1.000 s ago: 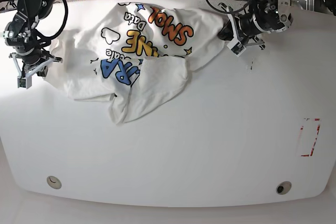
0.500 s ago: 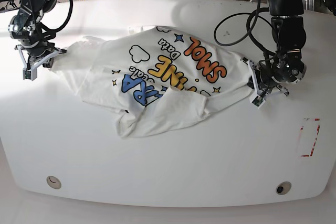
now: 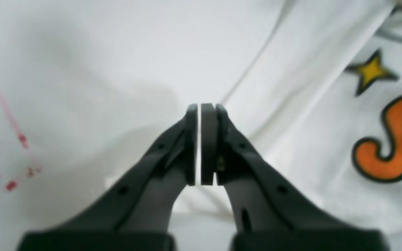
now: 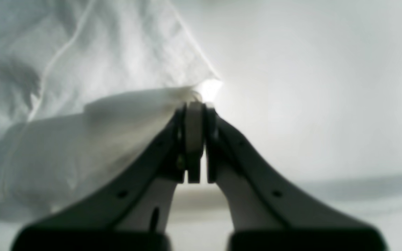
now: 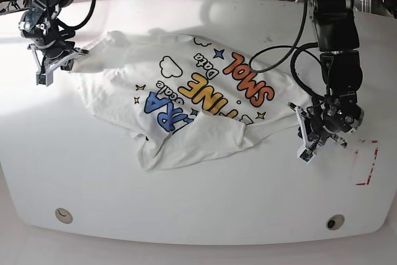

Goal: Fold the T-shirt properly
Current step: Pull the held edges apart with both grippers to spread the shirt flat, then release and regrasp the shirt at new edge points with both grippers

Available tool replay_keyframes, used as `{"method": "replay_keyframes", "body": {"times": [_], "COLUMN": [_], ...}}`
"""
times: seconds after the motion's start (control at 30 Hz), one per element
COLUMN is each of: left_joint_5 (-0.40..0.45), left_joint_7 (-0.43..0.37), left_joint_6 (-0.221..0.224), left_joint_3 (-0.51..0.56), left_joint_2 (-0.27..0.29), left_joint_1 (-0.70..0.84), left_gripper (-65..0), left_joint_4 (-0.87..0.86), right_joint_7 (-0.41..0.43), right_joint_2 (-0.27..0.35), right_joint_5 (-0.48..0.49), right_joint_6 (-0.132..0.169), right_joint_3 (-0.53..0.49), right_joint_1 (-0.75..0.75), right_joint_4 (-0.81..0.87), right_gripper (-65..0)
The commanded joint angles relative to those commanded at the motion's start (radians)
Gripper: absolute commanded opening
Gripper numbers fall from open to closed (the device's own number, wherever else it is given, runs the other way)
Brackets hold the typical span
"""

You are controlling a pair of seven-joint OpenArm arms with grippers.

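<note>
The white T-shirt (image 5: 186, 85), printed with orange, yellow and blue bubble letters, lies print up and stretched slantwise across the table, with its lower front part bunched and folded over. My right gripper (image 5: 69, 59) is at the base view's back left, shut on a shirt corner. In the right wrist view the white cloth (image 4: 82, 139) runs into the closed right gripper (image 4: 194, 104). My left gripper (image 5: 302, 130) is at the base view's right, shut on the opposite shirt edge. The left wrist view shows the closed left gripper (image 3: 201, 108) and the print (image 3: 386, 153) beside it.
The white table (image 5: 205, 203) has red tape marks (image 5: 366, 162) at the right, also seen in the left wrist view (image 3: 9, 153). Two round holes (image 5: 64, 215) (image 5: 335, 222) sit near the front edge. Cables and frames stand behind the table's back edge.
My left gripper moved toward the front right with the shirt edge. My right gripper moved back. The shirt got pulled out wider and flatter between them.
</note>
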Motion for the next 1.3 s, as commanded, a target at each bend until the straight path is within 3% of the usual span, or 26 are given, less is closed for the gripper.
{"method": "replay_keyframes", "body": {"times": [0.13,0.27,0.5,0.77,0.87,0.97,1.17,1.23,1.3], "left_joint_5": [0.002,0.002,0.0,0.002,-0.002,-0.002,-0.002,-0.002,-0.002], "left_joint_7": [0.02,0.103,0.118,0.118,0.117,0.115,0.114,0.114,0.114], "left_joint_6": [0.0,0.0,0.0,0.0,0.0,0.0,0.0,0.0,0.0], "left_joint_3": [0.0,-0.005,-0.005,-0.114,-0.129,-0.135,-0.135,-0.135,-0.135], "left_joint_2": [-0.003,-0.002,0.006,0.086,0.097,0.112,0.114,0.117,0.129], "left_joint_1": [0.008,0.061,0.229,0.442,0.509,0.571,0.612,0.631,0.644], "left_gripper": [-65.0,-65.0,-65.0,-65.0,-65.0,-65.0,-65.0,-65.0,-65.0], "left_joint_4": [0.121,0.236,0.368,0.462,0.473,0.494,0.493,0.496,0.491], "right_joint_7": [0.0,0.0,0.0,0.012,0.064,0.126,0.178,0.181,0.172], "right_joint_2": [-0.026,-0.037,-0.035,0.031,0.04,0.095,0.141,0.144,0.14], "right_joint_5": [0.0,0.002,-0.008,-0.008,-0.008,-0.008,-0.005,0.002,0.002], "right_joint_6": [0.0,0.0,0.0,0.0,0.0,0.0,0.0,0.005,0.035], "right_joint_3": [0.002,0.0,-0.086,-0.229,-0.255,-0.292,-0.353,-0.359,-0.359], "right_joint_1": [0.0,0.008,0.112,0.276,0.315,0.348,0.436,0.436,0.425], "right_joint_4": [0.064,0.121,0.061,-0.152,-0.226,-0.31,-0.499,-0.511,-0.506], "right_gripper": [-33.9,-20.8,-20.6,-20.6,-20.6,-20.6,-20.6,-20.6,-20.6]}}
